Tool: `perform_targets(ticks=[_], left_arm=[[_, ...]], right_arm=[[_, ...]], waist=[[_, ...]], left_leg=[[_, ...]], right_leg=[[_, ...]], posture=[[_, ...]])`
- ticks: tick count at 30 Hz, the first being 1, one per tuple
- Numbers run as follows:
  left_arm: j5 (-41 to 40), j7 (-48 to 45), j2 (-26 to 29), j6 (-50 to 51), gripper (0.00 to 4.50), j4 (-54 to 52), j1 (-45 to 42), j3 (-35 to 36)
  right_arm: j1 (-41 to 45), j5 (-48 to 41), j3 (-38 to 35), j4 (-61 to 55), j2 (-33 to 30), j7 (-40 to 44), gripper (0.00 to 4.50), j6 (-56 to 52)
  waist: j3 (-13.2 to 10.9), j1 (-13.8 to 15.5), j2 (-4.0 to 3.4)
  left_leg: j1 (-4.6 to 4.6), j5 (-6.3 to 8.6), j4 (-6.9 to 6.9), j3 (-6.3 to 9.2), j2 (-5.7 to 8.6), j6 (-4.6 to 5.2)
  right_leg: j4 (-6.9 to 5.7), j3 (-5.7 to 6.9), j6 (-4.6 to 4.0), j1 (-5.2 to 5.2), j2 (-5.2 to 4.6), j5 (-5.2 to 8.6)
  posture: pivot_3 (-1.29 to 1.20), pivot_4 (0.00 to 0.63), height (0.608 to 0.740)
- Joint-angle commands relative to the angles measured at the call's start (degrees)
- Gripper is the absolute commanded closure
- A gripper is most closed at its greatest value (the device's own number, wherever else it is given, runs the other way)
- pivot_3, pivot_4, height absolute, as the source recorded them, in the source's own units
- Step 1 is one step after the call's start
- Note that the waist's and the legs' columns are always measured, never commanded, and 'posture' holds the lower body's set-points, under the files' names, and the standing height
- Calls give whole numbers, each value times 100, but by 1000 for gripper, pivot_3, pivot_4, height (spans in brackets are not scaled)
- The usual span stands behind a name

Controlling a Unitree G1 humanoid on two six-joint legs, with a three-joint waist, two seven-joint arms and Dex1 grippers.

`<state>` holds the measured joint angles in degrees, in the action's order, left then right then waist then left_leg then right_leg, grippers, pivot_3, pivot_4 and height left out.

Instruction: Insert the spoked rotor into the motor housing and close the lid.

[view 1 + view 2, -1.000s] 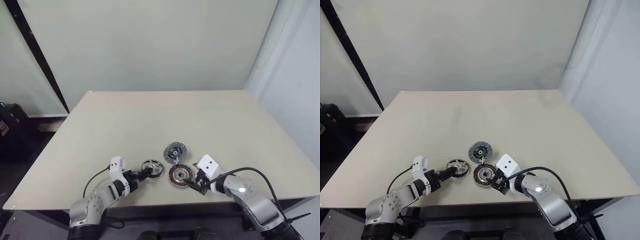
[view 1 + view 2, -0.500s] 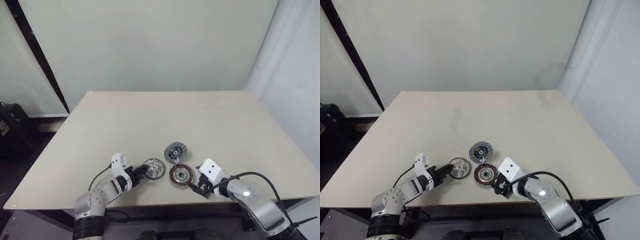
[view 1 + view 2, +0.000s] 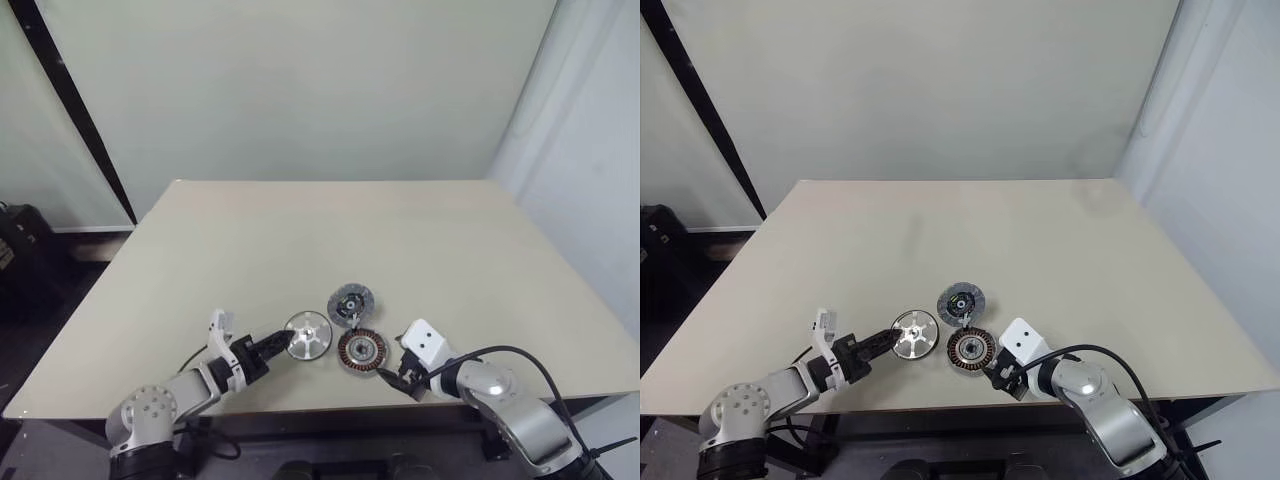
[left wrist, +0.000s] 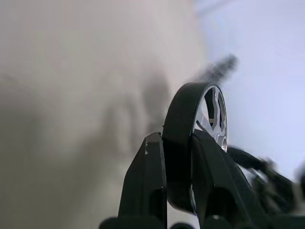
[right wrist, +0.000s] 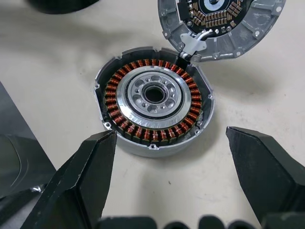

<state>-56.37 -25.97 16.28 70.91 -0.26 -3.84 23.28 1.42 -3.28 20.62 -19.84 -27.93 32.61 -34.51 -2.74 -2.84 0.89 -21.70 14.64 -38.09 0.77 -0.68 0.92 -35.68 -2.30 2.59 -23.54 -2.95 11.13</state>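
Silver spoked rotor [image 3: 307, 335], clamped edgewise in the left hand [image 3: 268, 347], should be levelled over the motor housing [image 5: 153, 100] between the right hand's [image 5: 169, 183] spread fingers.

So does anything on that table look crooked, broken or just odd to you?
Nothing looks damaged or spilled. The lid rests tilted against the motor housing instead of lying flat. The spoked rotor is off the table, pinched on edge in the left gripper, while the open right gripper waits beside the housing.
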Motion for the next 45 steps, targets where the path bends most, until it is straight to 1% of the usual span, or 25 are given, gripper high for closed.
perform_targets(ticks=[1,5,8,13,22,38,45], left_arm=[[-155,89,-213,52,4178,-249,-143,-222],[26,272,-660,-134,4178,-114,-379,-551],[208,302,-803,-275,4178,134,-537,-731],[569,290,-845,-587,4178,556,-716,-963],[811,158,-928,-750,4178,988,-949,-1187],[1149,82,-1195,-947,4178,1447,-1108,-1257],[1119,-54,-1120,-784,4178,1339,-1080,-1249]], right_arm=[[46,-12,-174,-44,23,-32,472,62],[49,-3,-167,9,31,-32,472,46],[28,1,-179,10,28,-44,472,29],[-24,4,-222,-58,52,-120,472,-19],[-80,10,-245,-115,91,-206,472,-68],[-171,3,-292,-200,44,-212,472,-133],[-177,7,-308,-190,37,-218,472,-154]], waist=[[-1,1,1],[-4,7,7],[-5,-5,10],[-5,-1,10],[-5,-1,11],[-6,3,11],[-6,1,12]], left_leg=[[0,0,0,0,0,0],[-1,0,-1,0,3,-1],[-2,0,-2,-1,4,0],[0,-4,13,-1,1,6],[-3,-10,15,0,1,17],[-3,-9,10,1,3,15],[-2,1,1,0,4,-3]], right_leg=[[0,0,0,0,0,0],[3,-1,0,3,-3,0],[2,-1,0,3,-1,0],[-3,-1,0,1,8,0],[-1,-2,0,1,8,0],[2,-1,0,2,5,0],[4,-2,0,3,3,0]], posture=[[0,0,740],[0,0,740],[0,0,740],[0,0,740],[0,0,740],[0,0,740],[0,0,740]])
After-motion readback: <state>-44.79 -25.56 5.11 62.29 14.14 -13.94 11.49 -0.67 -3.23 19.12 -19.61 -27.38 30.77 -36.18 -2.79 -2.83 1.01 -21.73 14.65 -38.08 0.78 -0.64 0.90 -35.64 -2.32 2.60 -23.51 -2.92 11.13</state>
